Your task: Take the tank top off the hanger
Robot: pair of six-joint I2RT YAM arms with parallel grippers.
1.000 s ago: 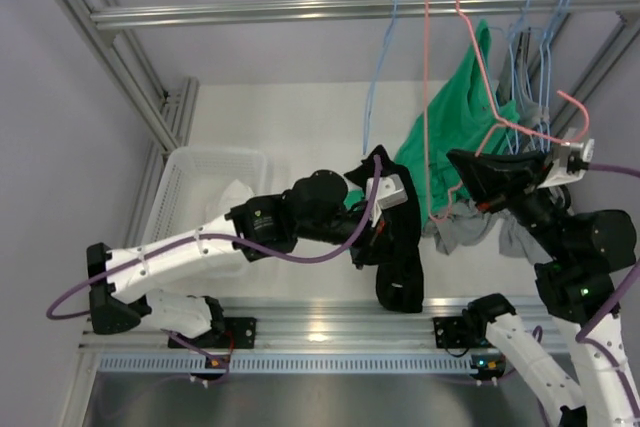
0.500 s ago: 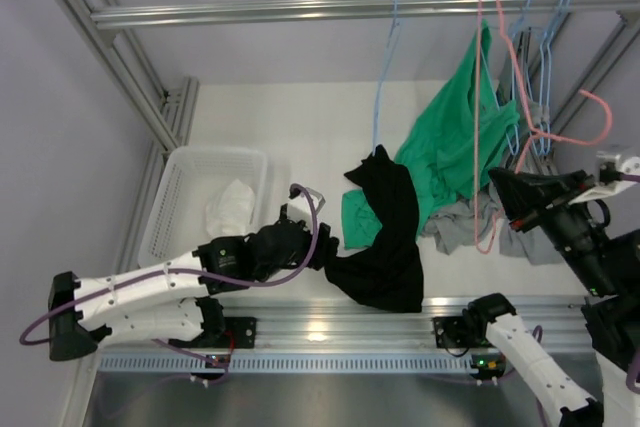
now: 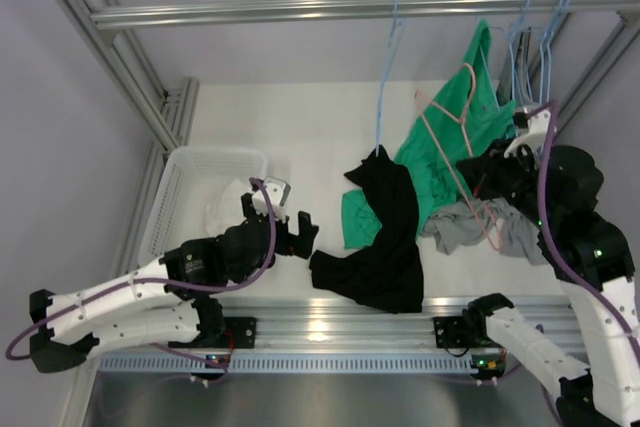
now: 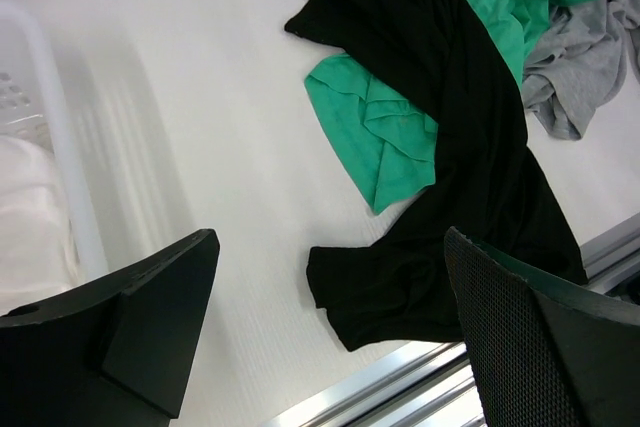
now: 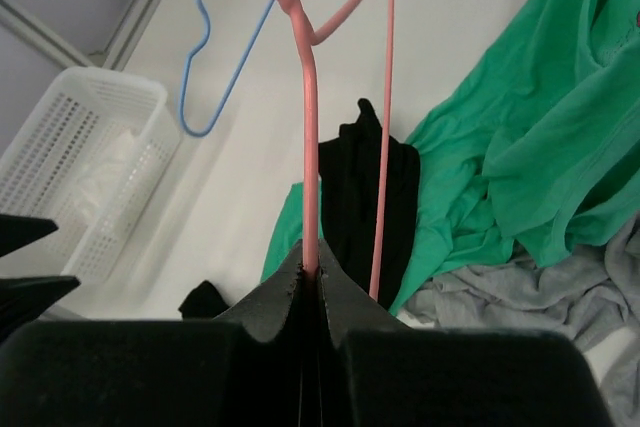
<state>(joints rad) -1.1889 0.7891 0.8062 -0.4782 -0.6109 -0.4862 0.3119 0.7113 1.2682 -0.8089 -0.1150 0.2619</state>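
The black tank top [image 3: 385,242] lies crumpled on the white table, free of the hanger; it also shows in the left wrist view [image 4: 470,147] and the right wrist view [image 5: 365,187]. The bare pink wire hanger [image 3: 450,157] is held up over the green cloth, and my right gripper [image 3: 487,175] is shut on its wire [image 5: 310,147] at the fingertips [image 5: 312,272]. My left gripper [image 3: 292,230] stands open just left of the tank top's lower corner, nothing between its fingers [image 4: 330,247].
A green shirt [image 3: 425,162] hangs from the rail [image 3: 300,12] down onto the table, with a grey garment [image 3: 465,229] beside it. Blue hangers [image 3: 383,77] hang on the rail. A white basket [image 3: 215,153] holding white cloth stands at the left.
My left gripper opened, let go of the black tank top and drew back leftward; the tank top dropped onto the table. The right arm swung the pink hanger down.
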